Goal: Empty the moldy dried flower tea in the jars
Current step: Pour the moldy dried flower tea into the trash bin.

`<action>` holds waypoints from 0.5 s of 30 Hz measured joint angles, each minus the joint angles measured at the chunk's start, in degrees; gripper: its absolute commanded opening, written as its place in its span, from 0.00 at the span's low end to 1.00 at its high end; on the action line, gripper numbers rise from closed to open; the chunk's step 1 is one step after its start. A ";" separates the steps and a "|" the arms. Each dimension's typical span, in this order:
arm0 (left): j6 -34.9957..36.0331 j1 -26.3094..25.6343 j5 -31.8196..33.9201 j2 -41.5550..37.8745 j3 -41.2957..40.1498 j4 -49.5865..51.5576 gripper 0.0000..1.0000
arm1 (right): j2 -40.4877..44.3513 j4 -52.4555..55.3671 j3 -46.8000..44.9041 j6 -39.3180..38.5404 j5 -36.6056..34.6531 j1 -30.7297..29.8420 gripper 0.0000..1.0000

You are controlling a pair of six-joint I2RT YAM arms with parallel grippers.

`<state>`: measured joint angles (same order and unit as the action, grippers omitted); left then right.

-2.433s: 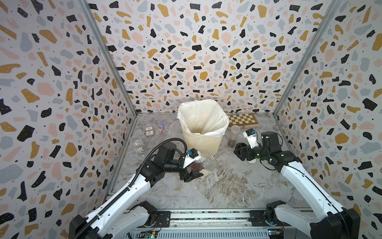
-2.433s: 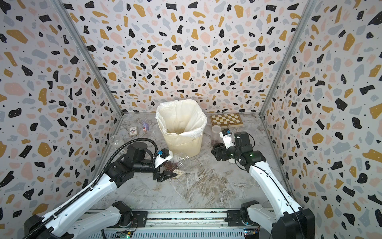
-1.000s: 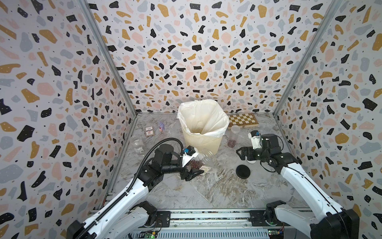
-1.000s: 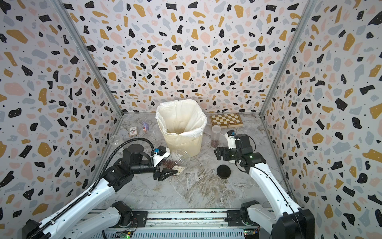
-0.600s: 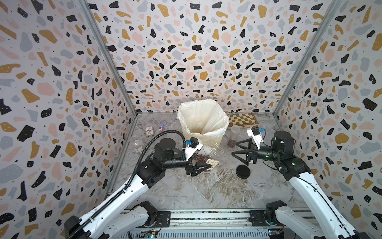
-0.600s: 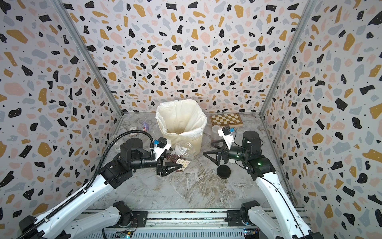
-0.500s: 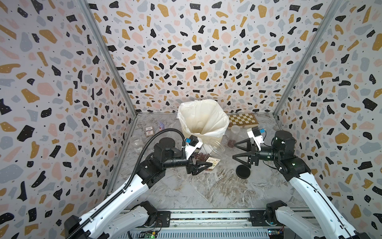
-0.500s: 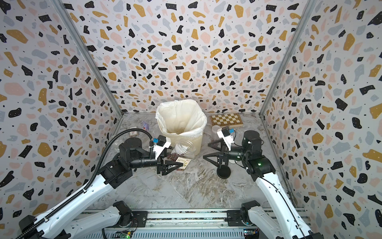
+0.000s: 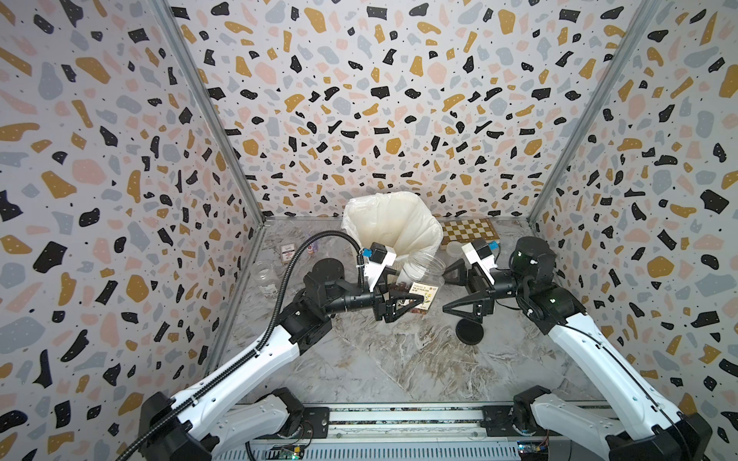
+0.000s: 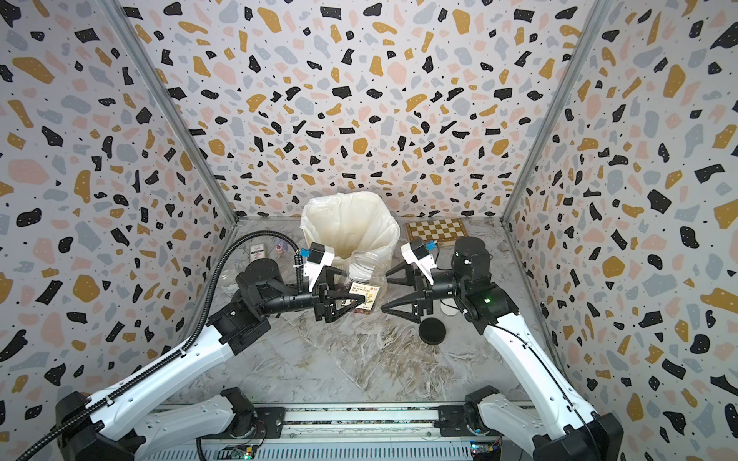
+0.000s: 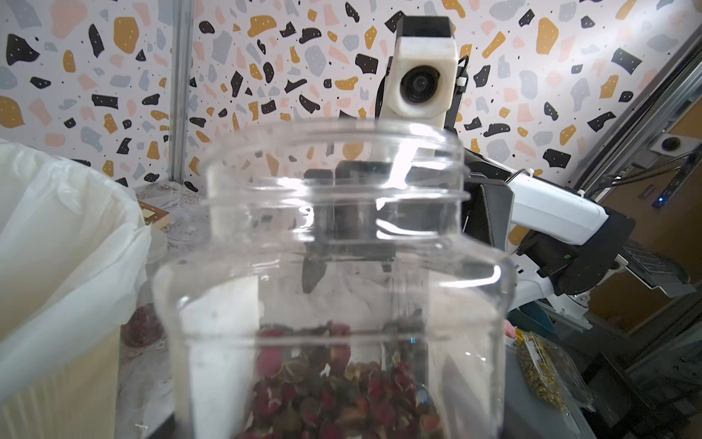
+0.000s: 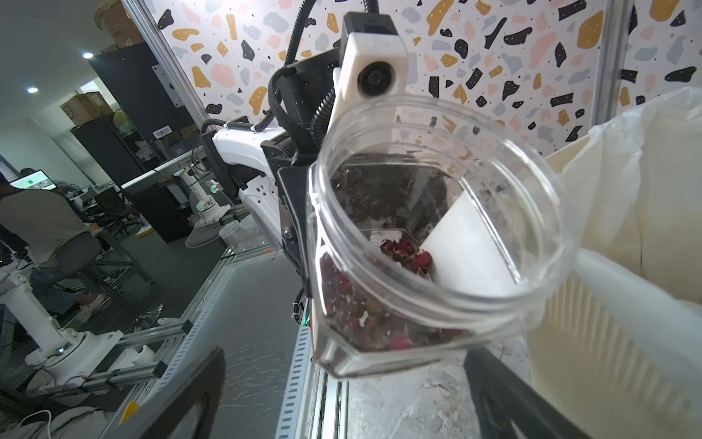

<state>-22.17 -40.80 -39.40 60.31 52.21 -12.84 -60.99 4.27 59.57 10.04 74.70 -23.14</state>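
A clear labelled jar (image 9: 420,279) (image 10: 365,275) hangs without a lid above the table, just in front of the bin, with my left gripper (image 9: 403,304) (image 10: 351,298) shut on its lower body. Its mouth tilts up toward the right gripper. Reddish-pink moldy dried flower tea (image 11: 342,387) (image 12: 361,311) lies in its bottom. My right gripper (image 9: 445,290) (image 10: 385,291) is open and empty, facing the jar from the right with a small gap. Its dark fingers (image 12: 197,387) frame the jar (image 12: 437,228). A second jar (image 9: 265,275) stands at the left wall, and a third (image 9: 455,249) behind the right gripper.
The cream ribbed bin (image 9: 393,227) (image 10: 349,223) with a white bag stands mid-back. A black lid (image 9: 469,331) (image 10: 432,331) lies on the table under the right gripper. A chessboard (image 9: 471,229) is at the back right. A small card box (image 9: 286,253) sits at the back left.
The right gripper left the black lid on the table, then rose and turned toward the jar. The left gripper lifted the jar off the table, up toward the bin's rim.
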 measured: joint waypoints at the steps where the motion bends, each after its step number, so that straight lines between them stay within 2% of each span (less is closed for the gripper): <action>1: -0.15 -0.17 0.59 0.11 0.17 -1.25 0.58 | -1.09 -0.76 0.90 0.85 -0.09 -0.17 1.00; 8: -1.11 -1.07 2.34 1.64 0.33 -7.56 0.58 | -7.93 -4.52 7.13 4.39 -1.01 -3.56 0.98; 15: -2.82 -1.05 3.02 3.72 0.33 -12.83 0.58 | -11.89 -10.47 11.10 9.42 -0.72 -4.28 0.94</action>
<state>-24.99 -41.85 -36.38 64.03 52.53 -25.67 -72.88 -6.20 70.67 19.46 73.97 -27.42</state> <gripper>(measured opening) 0.772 0.952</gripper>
